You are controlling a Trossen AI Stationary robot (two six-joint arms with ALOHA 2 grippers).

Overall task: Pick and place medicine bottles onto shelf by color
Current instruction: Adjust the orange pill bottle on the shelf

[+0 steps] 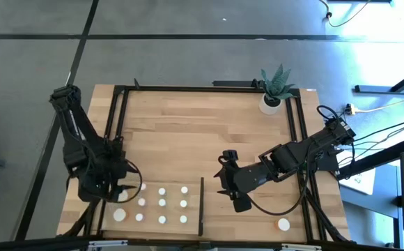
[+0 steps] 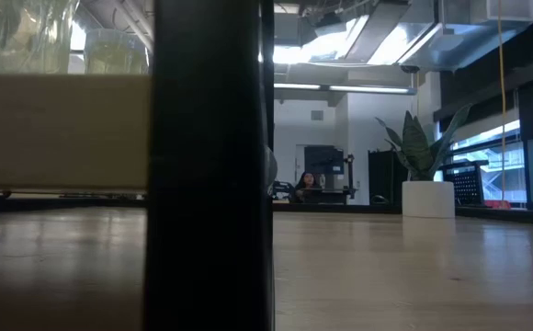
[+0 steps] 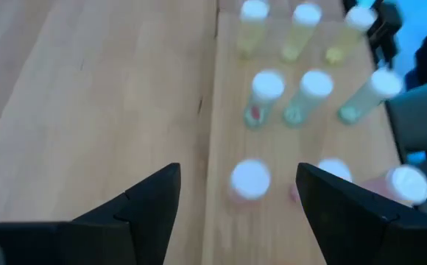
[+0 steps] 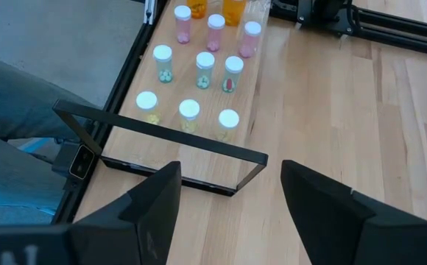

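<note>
The left gripper [image 1: 122,188] hangs over the near-left end of the shelf [image 1: 171,223], its fingers [image 3: 151,199] spread apart with nothing between them; a pink, white-capped bottle [image 3: 249,180] stands on the wood just beyond them. On the shelf the medicine bottles [image 4: 202,70] stand in tidy rows: 3 yellow-green ones nearest the black upright strip [image 1: 201,206], then 3 green, then 3 pink, with 2 larger orange ones [image 4: 232,11] at the far end (only partly in view from the right wrist camera). The right gripper [image 1: 238,202] hovers over the bare table [image 1: 209,132] just on the other side of the strip, fingers [image 4: 154,202] wide and empty. 1 more bottle with an orange body [image 1: 283,224] stands alone near the table's front-right edge, well apart from the shelf. A potted plant [image 1: 274,89] sits at the back-right corner.
</note>
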